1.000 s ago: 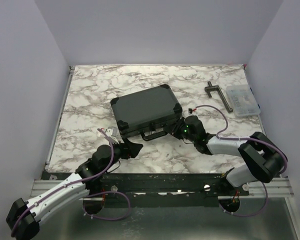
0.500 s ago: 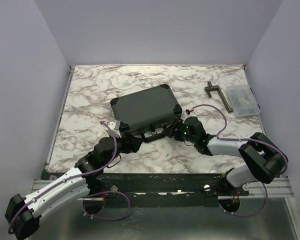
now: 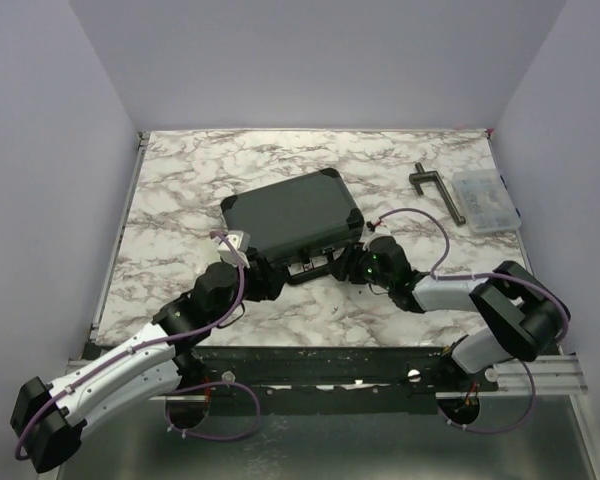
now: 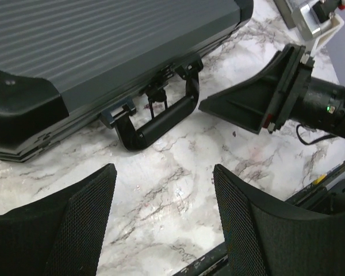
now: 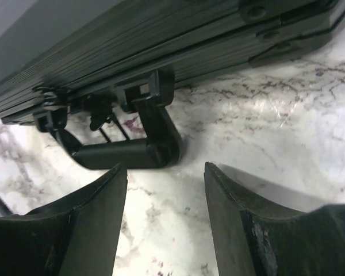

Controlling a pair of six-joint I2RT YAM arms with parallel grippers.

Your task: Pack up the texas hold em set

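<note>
Toward the near edge of the desk (image 3: 180, 190), my left claw (image 4: 164, 172) and right claw (image 5: 165, 169), both spread, sit either side of the handle (image 4: 161, 118) of the closed black case (image 3: 292, 215), gripping nothing.

Left white-and-black arm (image 3: 130, 365): stretched forward-right, low. Left black two-finger gripper (image 4: 163, 172): jaws apart, nothing between. Right white-and-black arm (image 3: 445, 293): folded inward, low. Right black two-finger gripper (image 5: 165, 169): jaws apart, nothing between. Grippers point toward each other, near, not touching.

**Clearance Around the Case**

You have bare table (image 3: 170, 200) left of and behind the closed case (image 3: 292, 222). The left gripper (image 4: 164, 172) and right gripper (image 5: 165, 172) crowd its handle (image 4: 161, 118) from the near side. The T-shaped tool (image 3: 438, 190) and clear box (image 3: 483, 199) occupy the far right.
</note>
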